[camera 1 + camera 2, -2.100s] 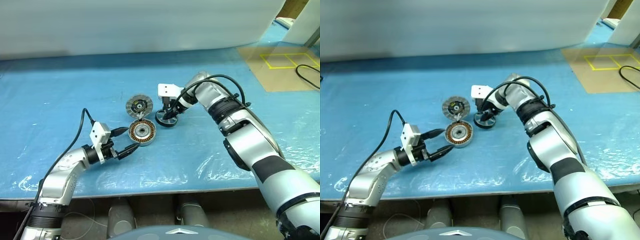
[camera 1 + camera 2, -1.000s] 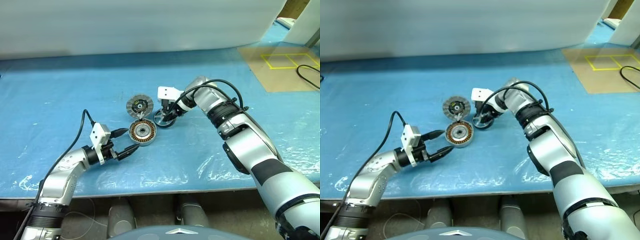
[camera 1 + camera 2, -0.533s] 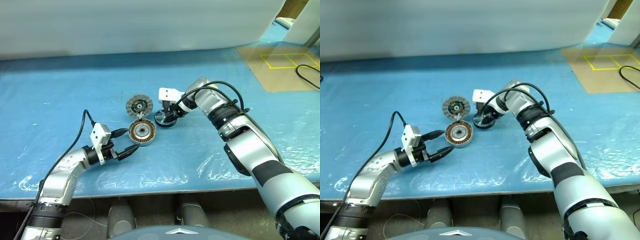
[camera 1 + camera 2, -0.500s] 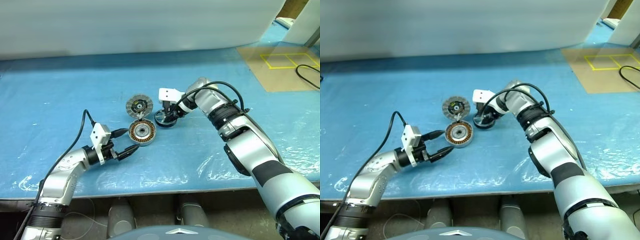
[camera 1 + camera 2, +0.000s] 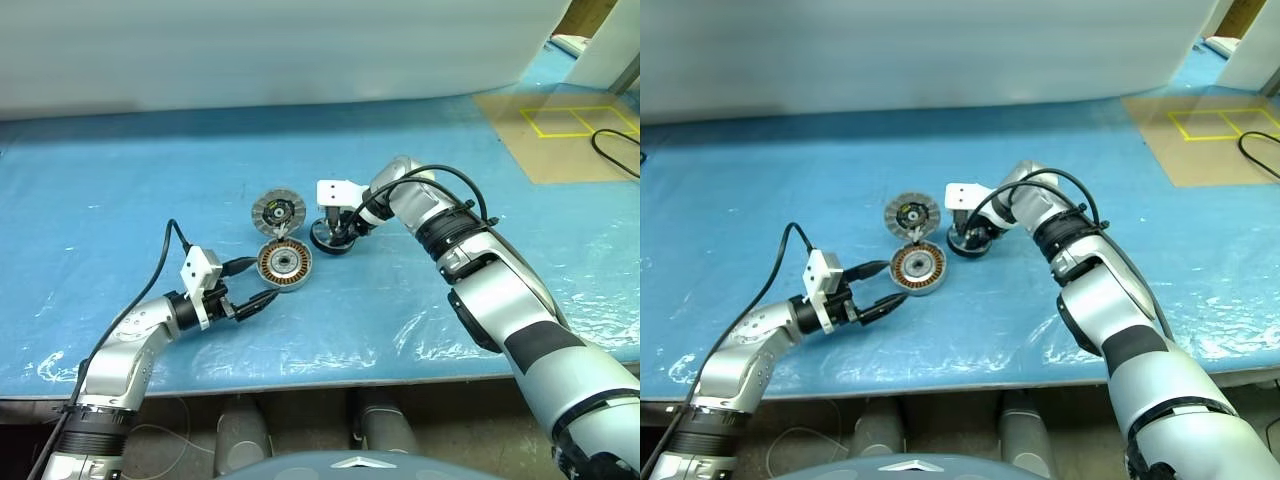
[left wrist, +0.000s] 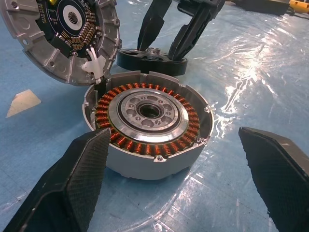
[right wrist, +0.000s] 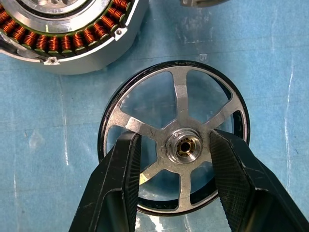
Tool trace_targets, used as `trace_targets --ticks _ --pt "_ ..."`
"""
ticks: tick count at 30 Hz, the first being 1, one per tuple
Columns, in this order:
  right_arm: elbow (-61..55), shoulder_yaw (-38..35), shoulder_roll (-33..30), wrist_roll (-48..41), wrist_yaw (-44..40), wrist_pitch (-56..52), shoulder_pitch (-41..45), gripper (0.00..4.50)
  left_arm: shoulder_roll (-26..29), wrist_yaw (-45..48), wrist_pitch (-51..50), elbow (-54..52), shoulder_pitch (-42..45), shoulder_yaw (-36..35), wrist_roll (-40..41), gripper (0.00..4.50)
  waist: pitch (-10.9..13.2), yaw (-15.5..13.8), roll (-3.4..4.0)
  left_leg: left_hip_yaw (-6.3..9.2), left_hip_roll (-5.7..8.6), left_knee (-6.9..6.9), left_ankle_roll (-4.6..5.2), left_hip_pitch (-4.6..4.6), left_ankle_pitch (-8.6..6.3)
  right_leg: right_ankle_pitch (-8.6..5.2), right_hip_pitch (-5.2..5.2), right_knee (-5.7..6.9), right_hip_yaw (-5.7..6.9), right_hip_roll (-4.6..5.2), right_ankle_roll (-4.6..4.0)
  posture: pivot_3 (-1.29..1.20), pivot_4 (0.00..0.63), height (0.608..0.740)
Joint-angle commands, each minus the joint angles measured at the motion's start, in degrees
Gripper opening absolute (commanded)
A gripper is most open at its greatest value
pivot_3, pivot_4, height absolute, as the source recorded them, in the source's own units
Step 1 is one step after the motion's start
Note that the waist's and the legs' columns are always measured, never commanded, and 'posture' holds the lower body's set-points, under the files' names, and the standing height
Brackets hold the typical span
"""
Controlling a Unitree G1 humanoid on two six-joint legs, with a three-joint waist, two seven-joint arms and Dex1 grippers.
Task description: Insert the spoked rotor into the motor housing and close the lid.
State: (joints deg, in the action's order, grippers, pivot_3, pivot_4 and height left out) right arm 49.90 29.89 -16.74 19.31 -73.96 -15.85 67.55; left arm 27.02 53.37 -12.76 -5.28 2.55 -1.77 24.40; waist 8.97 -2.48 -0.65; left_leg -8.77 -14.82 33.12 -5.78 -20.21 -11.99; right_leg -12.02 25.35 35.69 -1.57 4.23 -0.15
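Note:
The black spoked rotor (image 5: 333, 238) lies flat on the blue table, just right of the motor housing (image 5: 285, 263). The housing's copper windings (image 6: 104, 113) face up. The ribbed lid (image 5: 278, 211) stands swung back behind the housing, joined at its edge. My right gripper (image 7: 175, 136) points down over the rotor (image 7: 179, 92), its fingers either side of the hub with a gap on each side. My left gripper (image 6: 174, 137) lies level and open wide, its fingers (image 6: 82, 169) flanking the near side of the housing without touching it.
The blue plastic-covered table (image 5: 120, 180) runs wide to both sides, with its front edge (image 5: 300, 378) close below the left arm. A white wall (image 5: 280, 50) closes the back. A brown patch with yellow tape (image 5: 560, 125) and a black cable (image 5: 615, 150) lie far right.
The right gripper has shifted only slightly over the rotor. The housing, the lid and the left gripper are where they were.

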Motion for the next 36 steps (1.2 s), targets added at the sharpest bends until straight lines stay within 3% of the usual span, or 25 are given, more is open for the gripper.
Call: trace_targets --ticks 1,3,17,26,33,36 --pt "0.4 -0.1 -0.1 0.1 -1.2 1.4 2.2 1.85 0.1 -0.1 0.7 -1.4 0.5 0.1 0.1 4.5 0.0 0.0 0.0 0.0 0.0 0.0 0.0 0.0 0.0 0.0 0.0 0.0 0.0 0.0 0.0 0.0 0.15 0.74" --pt "0.8 -0.3 0.1 0.0 -1.6 1.9 2.7 1.64 0.1 -0.1 0.8 -1.3 0.4 0.0 0.0 4.5 0.0 0.1 0.0 0.0 0.0 0.0 0.01 0.0 0.0 0.0 0.0 0.01 0.0 0.0 0.0 0.0 0.15 0.74" --pt "-2.6 -1.9 -1.6 -1.1 -3.8 3.7 4.7 1.64 0.7 0.1 0.7 -2.3 0.0 -1.0 0.5 4.5 0.0 0.0 0.0 0.0 -0.01 0.0 0.03 -0.02 -0.02 0.0 0.01 0.0 0.01 0.0 0.0 0.0 0.15 0.74" --pt "-15.9 -6.9 -6.4 -7.2 -8.7 -5.2 0.6 1.64 1.0 0.3 1.1 -2.0 -0.4 -1.7 0.6 4.5 0.0 -0.1 0.0 0.0 0.0 0.0 0.07 -0.01 -0.03 0.0 0.0 -0.01 0.0 -0.01 0.0 0.0 0.15 0.74" --pt "-33.8 -13.4 -10.0 -19.4 -12.6 -20.0 -8.8 1.64 1.6 0.9 1.3 -1.5 -0.1 -1.9 1.2 4.5 0.0 -0.3 -0.01 0.0 0.0 0.01 0.06 -0.01 -0.01 0.0 -0.01 -0.01 -0.02 -0.01 0.0 0.0 0.15 0.74" --pt "-41.4 -16.5 -9.6 -25.4 -10.7 -24.1 -13.4 1.64 1.5 1.5 1.0 -1.7 0.0 -2.0 2.2 4.5 0.0 -0.3 -0.01 0.0 0.0 0.01 0.03 0.01 0.0 0.0 -0.02 -0.01 -0.03 -0.02 0.0 0.0 0.15 0.74"
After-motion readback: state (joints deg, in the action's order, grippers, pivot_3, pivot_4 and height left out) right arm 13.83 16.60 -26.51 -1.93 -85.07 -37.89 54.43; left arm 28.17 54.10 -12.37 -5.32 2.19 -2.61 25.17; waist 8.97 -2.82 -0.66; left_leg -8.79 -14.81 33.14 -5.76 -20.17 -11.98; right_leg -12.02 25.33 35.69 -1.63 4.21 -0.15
